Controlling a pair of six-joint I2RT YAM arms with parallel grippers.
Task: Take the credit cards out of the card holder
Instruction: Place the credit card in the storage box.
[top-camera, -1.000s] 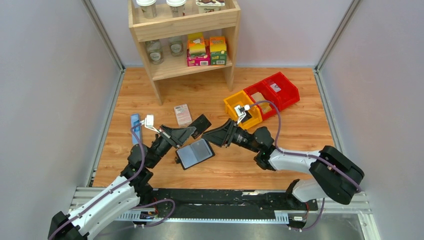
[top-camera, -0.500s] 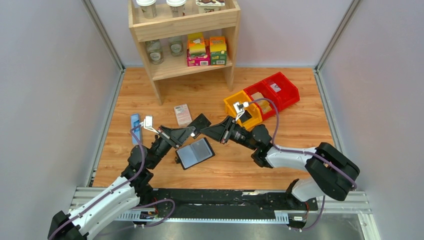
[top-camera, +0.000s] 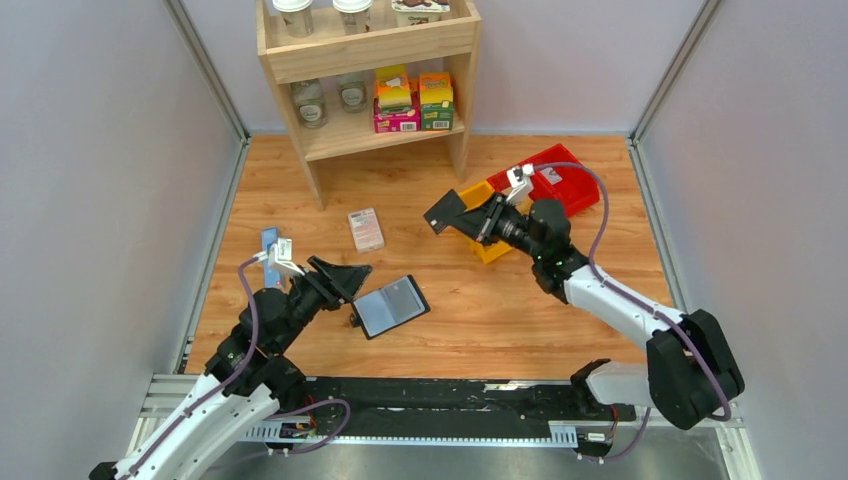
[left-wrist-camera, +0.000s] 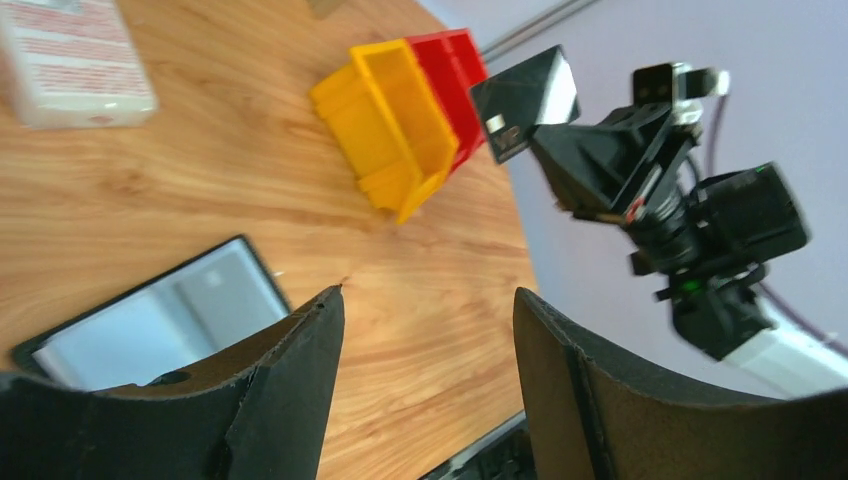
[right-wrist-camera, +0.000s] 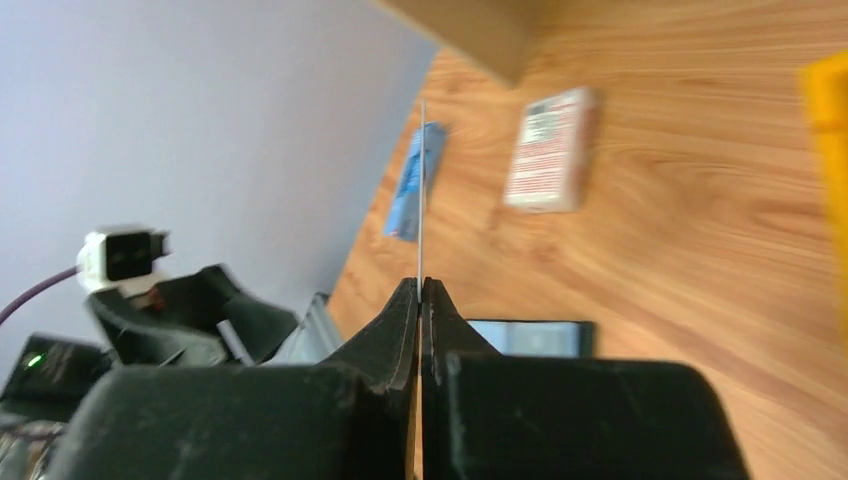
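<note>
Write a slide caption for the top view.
Right claw holds a credit card aloft; open left claw near the card holder.

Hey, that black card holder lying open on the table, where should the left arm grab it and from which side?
Probably its left short edge, by the snap tab. The card holder lies open and flat, lining up, so only an edge offers a pinch. Come in low from the left, where the open left gripper is nearest.

On my overhead feed I see a light wooden shelf unit at the back, holding glass jars and colourful cartons. A pink-and-white rectangular box lies near a narrow blue box. To the right, a yellow plastic bin touches the red plastic bins.
</note>
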